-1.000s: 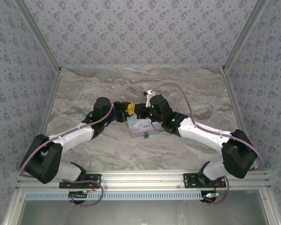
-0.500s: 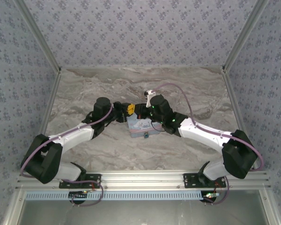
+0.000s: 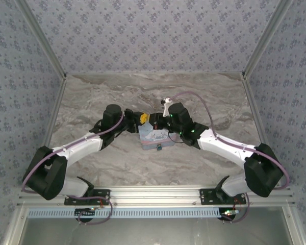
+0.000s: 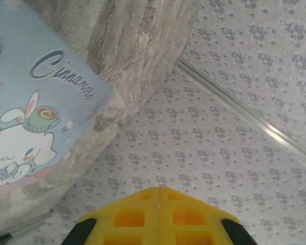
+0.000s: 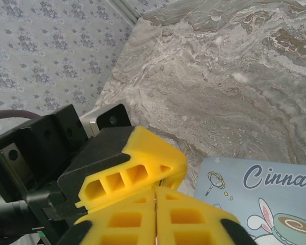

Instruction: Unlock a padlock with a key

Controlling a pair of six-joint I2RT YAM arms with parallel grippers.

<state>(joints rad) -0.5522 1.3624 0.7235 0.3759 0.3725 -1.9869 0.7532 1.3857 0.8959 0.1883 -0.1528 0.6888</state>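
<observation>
My two grippers meet tip to tip above the far-left corner of the pale-blue cartoon tin [image 3: 154,137]. In the right wrist view the right gripper [image 5: 155,191] has its yellow fingers pressed together with a thin metal sliver, the key [image 5: 155,217], in the seam. The left gripper [image 5: 169,178] touches those tips from the left, its jaws shut where the key's far end runs in. In its own view the left gripper [image 4: 159,190] is shut, with a hairline glint in the seam. The tiny blue padlock [image 3: 158,147] sits at the tin's near edge.
The tin [image 4: 20,102] rests on the grey marbled table [image 3: 117,97] near its middle. Patterned walls with metal rails [image 3: 53,120] close in the left, right and back. Purple cables loop off both arms, and open marble lies behind and to both sides.
The left gripper has closed fully at the right gripper's tips. The right arm has shifted slightly rightward and its wrist has turned a little. The tin and padlock have not moved.
</observation>
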